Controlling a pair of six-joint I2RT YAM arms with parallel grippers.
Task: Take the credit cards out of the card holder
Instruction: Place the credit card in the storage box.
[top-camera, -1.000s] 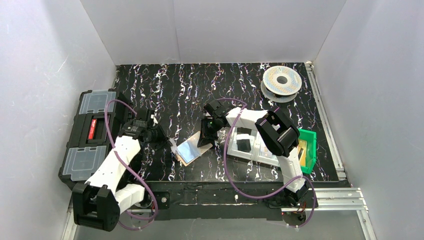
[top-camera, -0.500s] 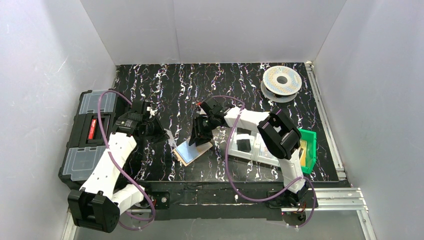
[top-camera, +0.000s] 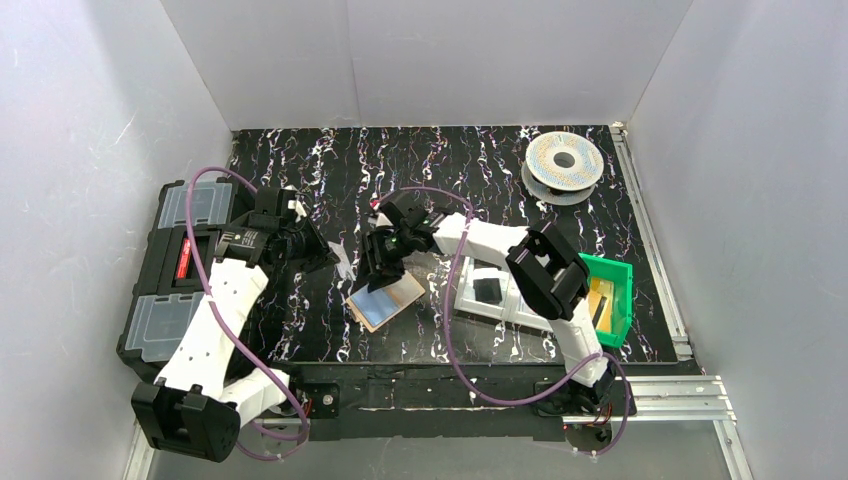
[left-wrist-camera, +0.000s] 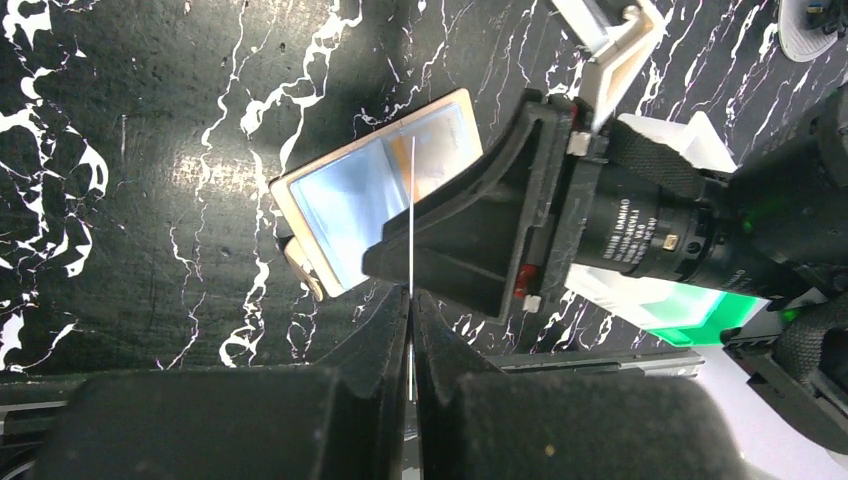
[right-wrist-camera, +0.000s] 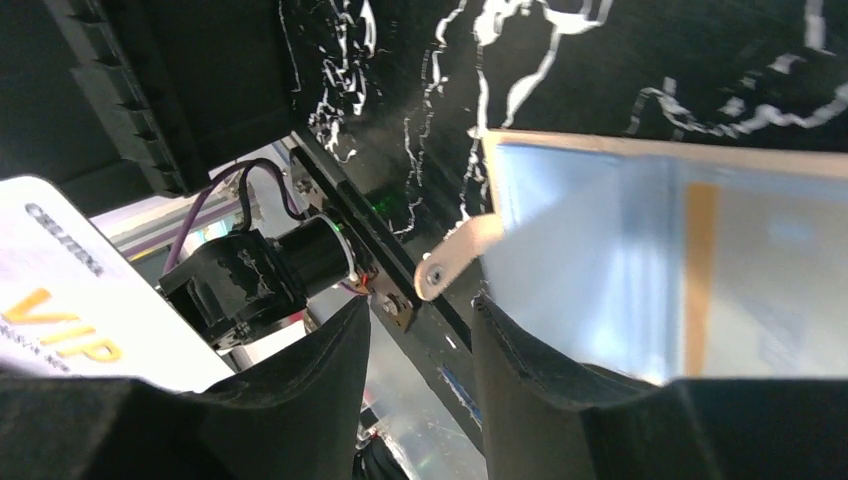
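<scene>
Gaping right gripper overhangs card holder edge; left gripper pinches a credit card edge-on

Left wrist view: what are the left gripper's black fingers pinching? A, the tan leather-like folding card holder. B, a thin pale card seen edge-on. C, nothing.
B: the left gripper is shut on a thin pale card that shows as a fine upright line, while the tan folding card holder lies open on the black marbled table beyond.
</scene>
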